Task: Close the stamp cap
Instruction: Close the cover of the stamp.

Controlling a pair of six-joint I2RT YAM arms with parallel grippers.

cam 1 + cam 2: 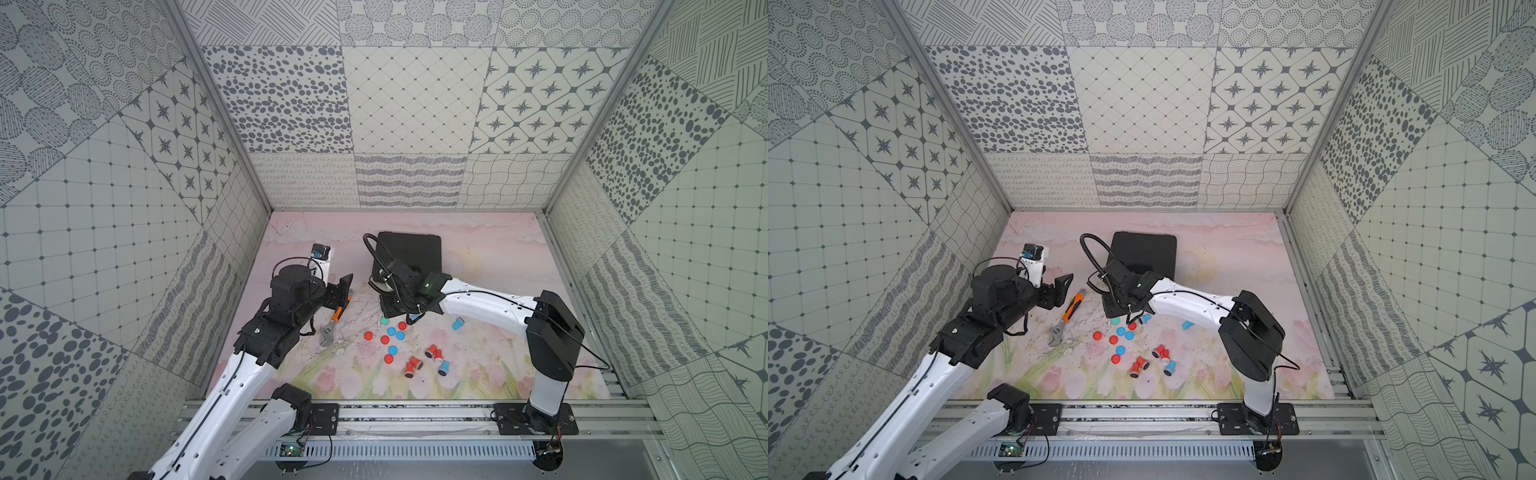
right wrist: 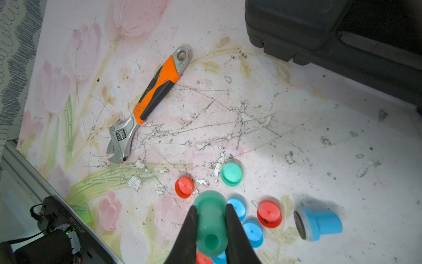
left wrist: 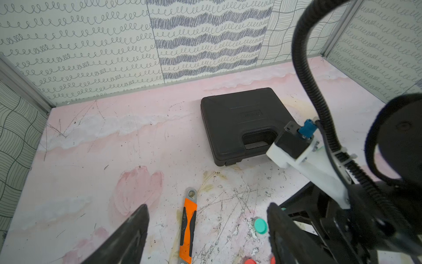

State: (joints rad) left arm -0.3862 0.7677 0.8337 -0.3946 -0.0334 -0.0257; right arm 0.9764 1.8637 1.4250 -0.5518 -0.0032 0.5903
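My right gripper [image 2: 211, 206] is shut on a green stamp [image 2: 210, 219], gripped by its sides between both fingers and held above the mat. Its green cap [image 2: 231, 174] lies flat on the mat just beyond the fingertips, and shows in both top views [image 1: 385, 320] [image 1: 1115, 321] and in the left wrist view [image 3: 260, 225]. My left gripper [image 3: 207, 208] hangs open and empty over the mat near the wrench, to the left of the right gripper. In a top view the left gripper [image 1: 345, 286] is well above the mat.
An orange-handled wrench [image 1: 332, 328] lies between the arms. A black case [image 1: 411, 249] sits behind the right gripper. Several loose red and blue caps [image 2: 269, 213] lie by the green one, a blue stamp [image 2: 319, 225] on its side, and more red stamps [image 1: 413, 365] nearer the front.
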